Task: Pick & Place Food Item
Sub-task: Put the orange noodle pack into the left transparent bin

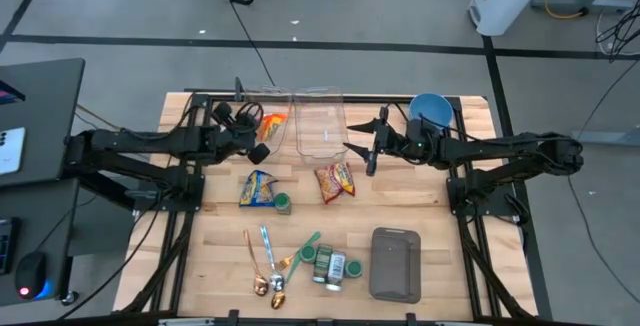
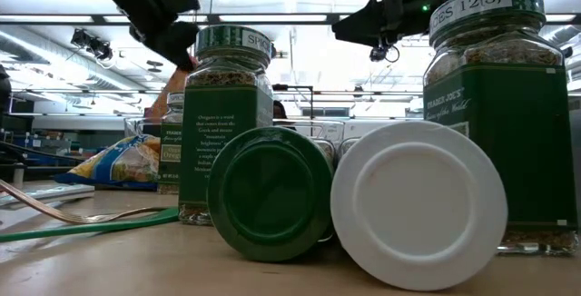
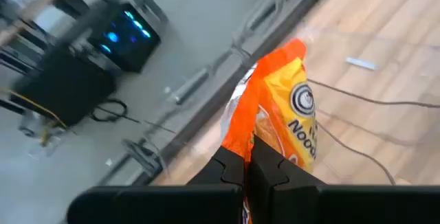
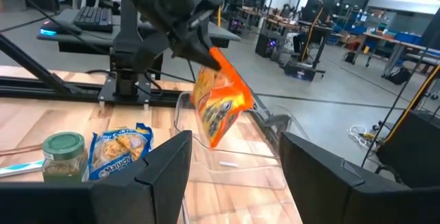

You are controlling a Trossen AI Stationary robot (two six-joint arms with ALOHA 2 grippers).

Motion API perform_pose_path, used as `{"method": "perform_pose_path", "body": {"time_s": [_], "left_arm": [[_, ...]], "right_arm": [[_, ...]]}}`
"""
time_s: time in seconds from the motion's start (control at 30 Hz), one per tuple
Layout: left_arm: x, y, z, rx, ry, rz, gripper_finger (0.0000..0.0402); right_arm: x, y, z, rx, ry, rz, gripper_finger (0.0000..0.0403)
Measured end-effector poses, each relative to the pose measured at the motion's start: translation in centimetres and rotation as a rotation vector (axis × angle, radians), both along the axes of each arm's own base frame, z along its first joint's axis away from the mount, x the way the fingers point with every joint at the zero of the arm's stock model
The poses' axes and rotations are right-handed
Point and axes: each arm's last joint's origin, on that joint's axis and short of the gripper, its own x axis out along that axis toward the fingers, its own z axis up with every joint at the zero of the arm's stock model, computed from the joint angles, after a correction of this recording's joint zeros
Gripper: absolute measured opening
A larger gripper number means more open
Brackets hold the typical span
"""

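An orange noodle packet [image 4: 220, 107] hangs in the air under my left gripper [image 4: 196, 42], which is shut on it above the left clear container [image 1: 272, 131] at the table's far side. A second clear container [image 1: 320, 124] stands beside it. My right gripper [image 1: 362, 152] hovers open just right of these containers, level, with nothing between its fingers. A blue-and-yellow snack bag [image 1: 258, 188] and a red-and-yellow snack bag [image 1: 335, 180] lie flat on the table nearer the middle. My left gripper pinches the packet's upper edge [image 3: 242, 140] between its two shut fingers, coming from the table's left and slanting downward. The packet is lifted clear and hangs tilted below the fingers [image 4: 206, 49], over the clear container.
A green-lidded jar [image 1: 284, 203] stands by the blue-and-yellow bag. Spoons [image 1: 268, 266], more jars and lids [image 1: 330, 264] and a grey lidded box [image 1: 395, 263] sit toward the near edge. A blue bowl [image 1: 430, 107] is at the far right.
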Motion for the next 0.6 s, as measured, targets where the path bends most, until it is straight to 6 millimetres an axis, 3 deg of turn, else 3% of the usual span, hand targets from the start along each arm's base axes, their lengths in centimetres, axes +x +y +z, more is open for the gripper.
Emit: {"method": "perform_pose_path", "body": {"time_s": [0.2, 0.4, 0.6], "left_arm": [[0.4, 0.9, -1.3, -0.182, 0.052, -0.079, 0.0001], [0.4, 1.8, -2.6, -0.247, 0.147, -0.051, 0.0006], [0.5, 2.3, -3.0, -0.254, 0.163, -0.031, 0.0055]], "right_arm": [[0.0, 0.0, 0.1, -0.001, -0.009, 0.002, 0.0231], [0.0, 0.0, 0.1, 0.003, -0.009, 0.007, 0.0231], [0.0, 0.0, 0.1, 0.004, -0.009, 0.010, 0.0231]]}}
